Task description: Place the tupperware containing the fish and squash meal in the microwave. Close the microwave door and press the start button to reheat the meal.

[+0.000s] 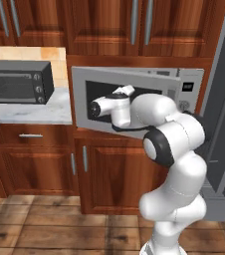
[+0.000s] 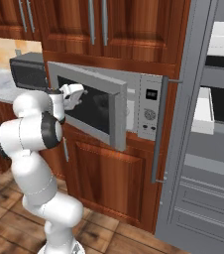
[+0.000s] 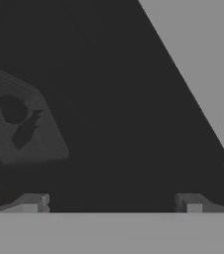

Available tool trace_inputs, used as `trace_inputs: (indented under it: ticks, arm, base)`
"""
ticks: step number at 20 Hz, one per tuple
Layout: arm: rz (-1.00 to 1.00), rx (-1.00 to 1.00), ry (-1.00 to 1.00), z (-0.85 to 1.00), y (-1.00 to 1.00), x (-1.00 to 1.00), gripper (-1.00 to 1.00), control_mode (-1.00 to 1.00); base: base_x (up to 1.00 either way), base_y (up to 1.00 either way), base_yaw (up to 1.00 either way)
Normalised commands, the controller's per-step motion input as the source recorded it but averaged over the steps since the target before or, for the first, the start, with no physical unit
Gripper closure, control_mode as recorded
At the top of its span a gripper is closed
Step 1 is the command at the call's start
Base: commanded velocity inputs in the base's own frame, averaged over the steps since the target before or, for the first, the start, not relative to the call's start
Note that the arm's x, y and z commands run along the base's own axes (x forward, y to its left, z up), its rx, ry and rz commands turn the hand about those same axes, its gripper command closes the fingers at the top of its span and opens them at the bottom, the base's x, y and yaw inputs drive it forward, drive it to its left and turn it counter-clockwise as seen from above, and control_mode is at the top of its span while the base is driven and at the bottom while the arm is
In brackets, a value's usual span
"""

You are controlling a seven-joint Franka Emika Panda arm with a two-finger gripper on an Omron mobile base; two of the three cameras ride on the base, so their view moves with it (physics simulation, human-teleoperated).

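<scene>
Wooden kitchen cabinetry surrounds the work area. Gripper [image 3: 112,203] stands with jaws wide apart, empty, close against the dark window of the microwave door [image 2: 91,106], which is partly swung toward closed. Through the glass, ahead and left of the fingertips [image 3: 34,202], a faint tupperware [image 3: 27,124] outline is visible inside the microwave [image 1: 186,87]. Further left sits a dark countertop oven [image 1: 19,81].

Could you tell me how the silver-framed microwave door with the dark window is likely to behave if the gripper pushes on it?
The silver-framed microwave door with the dark window stands partly open, so it will probably swing on its hinge rather than slide. It looks like a rigid panel, unlikely to flex. The open gripper faces the smooth window, so the fingertips might skid there.
</scene>
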Motion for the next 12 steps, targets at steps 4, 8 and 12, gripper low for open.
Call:
trace_inputs:
  ticks: [4, 8, 12]
  arm:
    - [0.0, 0.0, 0.0, 0.02, -0.18, 0.62, -1.0, -1.0]
    - [0.0, 0.0, 0.01, 0.1, -0.18, 0.67, -1.0, -1.0]
    - [0.0, 0.0, 0.05, 0.18, -0.1, 0.7, -1.0, -1.0]
  base:
    - [0.0, 0.0, 0.0]
    - [0.0, 0.0, 0.0]
    - [0.0, 0.0, 0.0]
